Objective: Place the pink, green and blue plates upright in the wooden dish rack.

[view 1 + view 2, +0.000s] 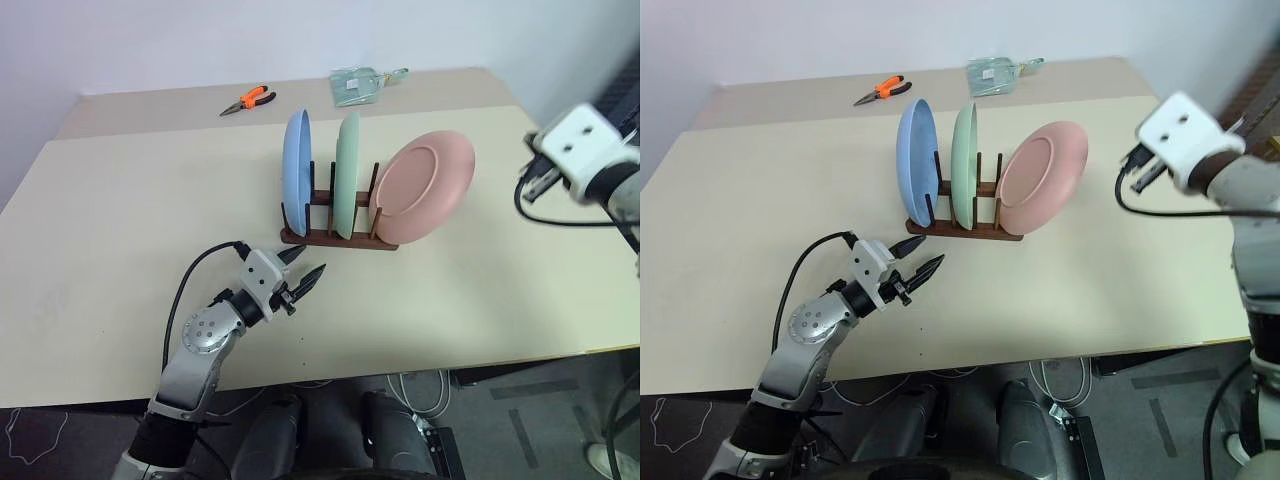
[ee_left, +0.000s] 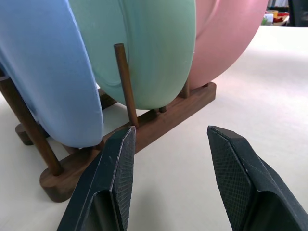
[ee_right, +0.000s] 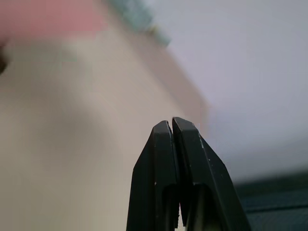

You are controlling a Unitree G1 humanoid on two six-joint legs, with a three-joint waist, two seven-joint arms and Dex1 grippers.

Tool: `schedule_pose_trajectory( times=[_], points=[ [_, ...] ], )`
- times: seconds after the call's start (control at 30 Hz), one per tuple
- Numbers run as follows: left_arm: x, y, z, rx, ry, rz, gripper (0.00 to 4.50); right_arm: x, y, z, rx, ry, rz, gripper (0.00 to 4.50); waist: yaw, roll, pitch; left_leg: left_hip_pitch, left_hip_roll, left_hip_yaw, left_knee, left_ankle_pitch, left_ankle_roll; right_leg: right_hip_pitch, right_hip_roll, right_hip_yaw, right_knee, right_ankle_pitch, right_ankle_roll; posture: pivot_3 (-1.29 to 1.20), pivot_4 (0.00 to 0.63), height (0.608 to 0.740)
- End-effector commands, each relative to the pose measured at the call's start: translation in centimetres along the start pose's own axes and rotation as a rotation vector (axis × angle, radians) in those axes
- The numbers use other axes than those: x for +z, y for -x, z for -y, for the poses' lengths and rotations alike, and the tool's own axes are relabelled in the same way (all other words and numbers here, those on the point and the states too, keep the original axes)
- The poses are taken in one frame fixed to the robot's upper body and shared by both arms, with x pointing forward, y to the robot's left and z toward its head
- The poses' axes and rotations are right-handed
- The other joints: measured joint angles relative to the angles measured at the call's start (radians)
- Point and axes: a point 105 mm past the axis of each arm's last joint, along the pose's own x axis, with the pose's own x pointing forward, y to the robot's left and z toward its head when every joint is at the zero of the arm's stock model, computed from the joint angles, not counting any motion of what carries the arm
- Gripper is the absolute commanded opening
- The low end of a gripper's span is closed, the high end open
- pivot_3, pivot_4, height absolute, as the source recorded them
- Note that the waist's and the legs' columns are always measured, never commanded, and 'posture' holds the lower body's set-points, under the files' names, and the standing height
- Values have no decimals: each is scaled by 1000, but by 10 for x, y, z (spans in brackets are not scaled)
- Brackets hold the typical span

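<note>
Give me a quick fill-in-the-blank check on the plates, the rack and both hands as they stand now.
1. All three plates stand in the wooden dish rack; the middle one is ____.
2. The pink plate sits at the rack's end and ____ outward rather than standing straight.
3. The left hand, near the rack's end by the blue plate, has its fingers ____.
4. The right hand has its fingers ____.

Missing words: green; leans; open; shut
</note>
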Motion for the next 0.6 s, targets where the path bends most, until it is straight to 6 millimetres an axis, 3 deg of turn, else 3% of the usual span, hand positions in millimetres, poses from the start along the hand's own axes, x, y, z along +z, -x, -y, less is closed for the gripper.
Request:
schedule_pose_trajectory(
  times=[0.03, 0.13, 0.3, 0.6],
  points=[
    [9, 0, -4, 14, -36, 35, 2425, 41, 0, -17, 54, 28, 163, 48, -4, 0, 0, 0, 0, 1, 0, 0, 0, 0, 0, 0, 0, 0, 0, 0, 150, 739],
    [9, 1, -5, 21, -40, 33, 2425, 64, -1, -24, 75, -8, 255, 48, -1, 0, 0, 0, 0, 1, 0, 0, 0, 0, 0, 1, 1, 0, 1, 0, 150, 739],
    [8, 3, -4, 33, -39, 28, 2425, 85, -1, -32, 118, -4, 324, 48, 9, -1, 0, 0, 0, 0, 1, 0, 0, 0, 0, 0, 0, 0, 1, 0, 150, 739],
    [7, 2, -4, 48, -33, 27, 2425, 85, -1, -35, 147, 4, 330, 48, 6, -1, 0, 0, 0, 0, 1, 0, 0, 0, 0, 0, 0, 0, 0, 0, 150, 739]
  ],
)
